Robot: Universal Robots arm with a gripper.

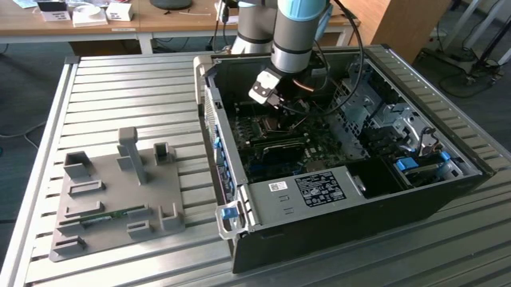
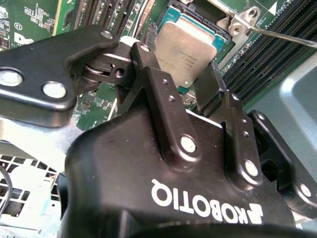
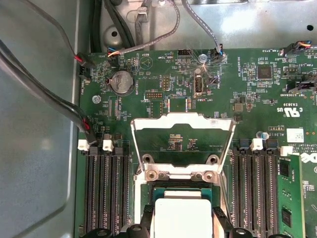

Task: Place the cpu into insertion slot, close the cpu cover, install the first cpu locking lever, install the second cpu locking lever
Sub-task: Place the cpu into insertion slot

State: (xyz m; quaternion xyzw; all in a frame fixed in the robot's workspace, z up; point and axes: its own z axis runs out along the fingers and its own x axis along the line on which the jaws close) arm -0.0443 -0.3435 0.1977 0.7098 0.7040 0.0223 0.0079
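My gripper (image 1: 279, 106) reaches down into the open computer case (image 1: 335, 197). In both wrist views its black fingers (image 2: 148, 64) stand against two opposite edges of the cpu (image 2: 188, 44), a square chip with a silvery top. The gripper (image 3: 182, 227) is shut on the cpu (image 3: 181, 214), which is level and at or just above the insertion slot (image 3: 158, 191). The cpu cover (image 3: 182, 121), a silvery frame with a square window, is swung open and lies back behind the slot. A thin metal lever (image 2: 280, 37) sticks out beside the slot.
Long black memory slots (image 3: 106, 193) flank the slot on both sides, and a green card (image 3: 290, 198) stands in one of them. Cables (image 3: 44, 94) run along the case wall. A grey fixture plate (image 1: 119, 197) sits on the slatted table at the exterior view's left.
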